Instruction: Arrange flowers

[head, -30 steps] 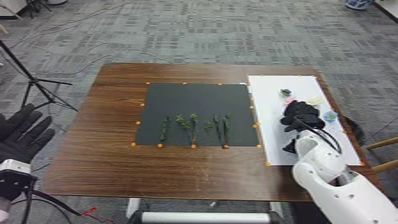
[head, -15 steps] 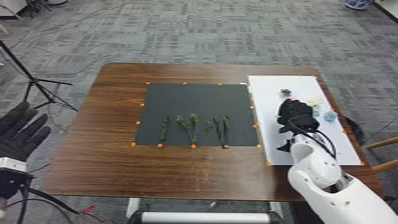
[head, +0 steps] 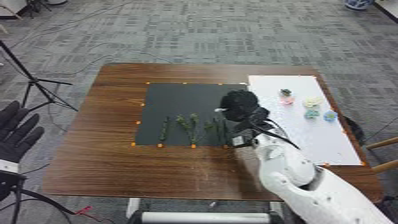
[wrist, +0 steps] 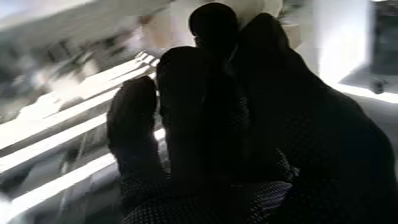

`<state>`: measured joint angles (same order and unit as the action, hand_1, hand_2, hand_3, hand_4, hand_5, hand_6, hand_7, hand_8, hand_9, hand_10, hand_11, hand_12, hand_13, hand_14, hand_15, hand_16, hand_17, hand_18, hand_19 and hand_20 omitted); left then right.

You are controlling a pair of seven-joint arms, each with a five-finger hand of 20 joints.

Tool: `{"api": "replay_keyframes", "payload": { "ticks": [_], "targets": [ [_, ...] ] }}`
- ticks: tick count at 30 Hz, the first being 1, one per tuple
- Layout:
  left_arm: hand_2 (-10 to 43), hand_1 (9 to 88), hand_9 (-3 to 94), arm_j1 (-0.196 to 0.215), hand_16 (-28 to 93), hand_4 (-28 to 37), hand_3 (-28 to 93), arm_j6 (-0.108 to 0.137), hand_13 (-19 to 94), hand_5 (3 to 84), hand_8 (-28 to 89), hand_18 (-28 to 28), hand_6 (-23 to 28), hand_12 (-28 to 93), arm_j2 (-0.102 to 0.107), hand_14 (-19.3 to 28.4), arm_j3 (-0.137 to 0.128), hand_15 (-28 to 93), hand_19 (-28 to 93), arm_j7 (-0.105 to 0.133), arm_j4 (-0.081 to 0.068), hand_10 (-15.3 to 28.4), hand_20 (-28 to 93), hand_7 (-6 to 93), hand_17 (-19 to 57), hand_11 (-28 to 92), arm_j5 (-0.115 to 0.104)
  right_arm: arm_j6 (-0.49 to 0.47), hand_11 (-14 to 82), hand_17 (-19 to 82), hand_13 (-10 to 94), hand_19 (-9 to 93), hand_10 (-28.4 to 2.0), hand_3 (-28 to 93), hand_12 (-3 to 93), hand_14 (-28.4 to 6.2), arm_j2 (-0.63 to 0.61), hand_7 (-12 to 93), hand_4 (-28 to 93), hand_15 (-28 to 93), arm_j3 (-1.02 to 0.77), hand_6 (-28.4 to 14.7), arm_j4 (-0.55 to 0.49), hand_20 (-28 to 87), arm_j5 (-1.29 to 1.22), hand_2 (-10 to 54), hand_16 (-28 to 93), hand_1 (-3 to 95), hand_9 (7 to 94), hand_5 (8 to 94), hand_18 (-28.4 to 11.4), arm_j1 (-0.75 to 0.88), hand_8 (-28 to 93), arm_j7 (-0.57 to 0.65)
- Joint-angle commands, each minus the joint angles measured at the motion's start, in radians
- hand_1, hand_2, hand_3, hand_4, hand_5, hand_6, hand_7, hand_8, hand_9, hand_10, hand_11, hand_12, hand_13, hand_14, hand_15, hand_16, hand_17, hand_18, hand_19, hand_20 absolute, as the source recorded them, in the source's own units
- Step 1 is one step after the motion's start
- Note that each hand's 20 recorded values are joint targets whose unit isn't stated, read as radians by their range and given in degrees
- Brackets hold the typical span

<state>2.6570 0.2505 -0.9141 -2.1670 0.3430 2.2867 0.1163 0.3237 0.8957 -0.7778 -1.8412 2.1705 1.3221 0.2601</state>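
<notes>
My right hand (head: 238,106) is over the dark mat's right part, its fingers closed on a small whitish thing (head: 220,109), likely a flower head, at its left edge. In the right wrist view the dark glove of that hand (wrist: 213,125) has its fingertips together against a pale, cream-coloured shape (wrist: 271,7). Several green stems (head: 193,128) lie on the dark mat (head: 178,97), roughly side by side near its front edge; the hand and forearm are close to the rightmost ones. My left hand (head: 14,137) is open, off the table's left side.
On the white board (head: 329,142) at the right lie a pink flower (head: 286,100), a cream one (head: 311,102), a teal one (head: 312,114), a blue one (head: 330,116) and a small dark-green piece (head: 284,92). A tripod (head: 34,80) stands left of the brown table (head: 111,100).
My right hand has moved left from the white board to the dark mat, with the whitish thing now showing at it. The teal flower has come into sight. My left hand has shifted slightly.
</notes>
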Motion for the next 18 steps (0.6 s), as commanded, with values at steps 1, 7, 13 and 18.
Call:
{"api": "replay_keyframes", "payload": {
  "ticks": [1, 7, 13, 18],
  "targets": [
    [17.1, 24.0, 30.7, 0.008, -1, -28.3, 68, -0.017, 23, 36.8, -6, 10.5, 6.7, 13, -0.023, 11.5, 0.02, 17, 14, -0.004, 0.003, 10.3, 12, 8.4, -2.8, 10, -0.001, -0.005, 9.5, 32, 65, 81, -6.8, 70, 41.6, -7.6, 0.124, 30, -28, 56, 0.207, 2.4, 0.071, 47, -0.064, -9.5, 52, 62.7, 86.3, 74.9, -22.5, -0.226, 2, -0.09],
    [16.9, 24.3, 30.5, -0.016, -1, -28.3, 68, 0.0, 23, 36.8, -6, 10.4, 6.7, 13, -0.003, 11.9, 0.061, 18, 14, 0.01, -0.017, 10.4, 12, 8.5, -2.7, 10, -0.005, -0.036, 9.8, 32, 65, 81, -6.5, 70, 41.6, -7.4, 0.157, 31, -28, 57, 0.311, 2.5, 0.125, 47, -0.072, -9.5, 52, 62.3, 85.9, 74.4, -22.1, -0.302, 1, -0.124],
    [16.6, 24.5, 30.4, -0.022, -1, -28.3, 68, -0.004, 23, 36.7, -6, 10.4, 6.7, 13, -0.005, 12.0, 0.063, 18, 14, 0.006, -0.021, 10.6, 13, 8.5, -2.8, 10, -0.005, -0.033, 10.0, 32, 64, 81, -6.4, 71, 41.6, -7.4, 0.212, 32, -28, 57, 0.372, 2.6, 0.161, 47, -0.086, -9.5, 53, 61.6, 85.5, 73.7, -22.1, -0.363, 0, -0.092],
    [16.4, 24.8, 30.3, -0.054, 0, -28.3, 68, -0.005, 22, 36.7, -6, 10.4, 6.7, 13, 0.007, 12.2, 0.082, 18, 15, -0.004, -0.036, 10.7, 13, 8.5, -2.8, 10, -0.004, -0.007, 10.1, 32, 64, 80, -6.4, 70, 41.3, -7.4, 0.284, 33, -28, 57, 0.419, 2.5, 0.237, 47, -0.097, -9.5, 52, 61.5, 85.5, 73.4, -22.1, -0.416, -1, -0.08]
  ]
}}
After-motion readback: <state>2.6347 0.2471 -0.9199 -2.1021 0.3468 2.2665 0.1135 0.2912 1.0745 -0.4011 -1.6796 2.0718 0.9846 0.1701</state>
